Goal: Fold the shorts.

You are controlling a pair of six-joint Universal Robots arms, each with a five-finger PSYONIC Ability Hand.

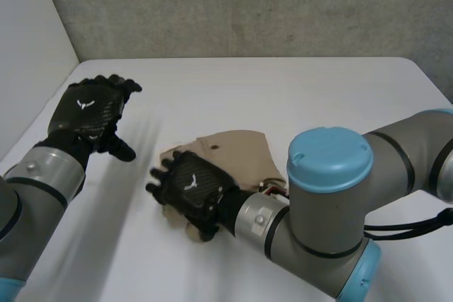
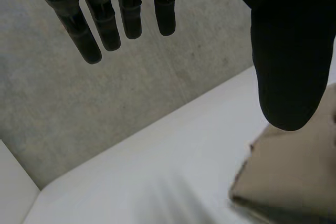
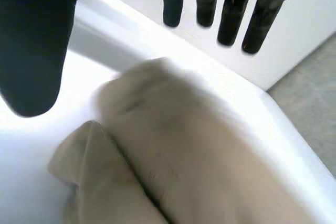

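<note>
The tan shorts (image 1: 237,153) lie as a folded bundle near the middle of the white table (image 1: 297,90). My right hand (image 1: 190,190) hovers over the bundle's left edge, fingers straight and holding nothing. In the right wrist view the shorts (image 3: 199,171) lie under the palm in layered folds, with the fingers (image 3: 231,3) and thumb spread apart above them. My left hand (image 1: 88,111) is raised over the table's left side, open, well apart from the cloth. In the left wrist view a folded edge of the shorts (image 2: 294,182) shows just past the thumb (image 2: 289,51).
A grey wall (image 1: 248,5) runs behind the table's far edge. A white panel (image 1: 28,47) borders the table on the left. My right arm's big elbow joint (image 1: 333,189) covers the right part of the shorts.
</note>
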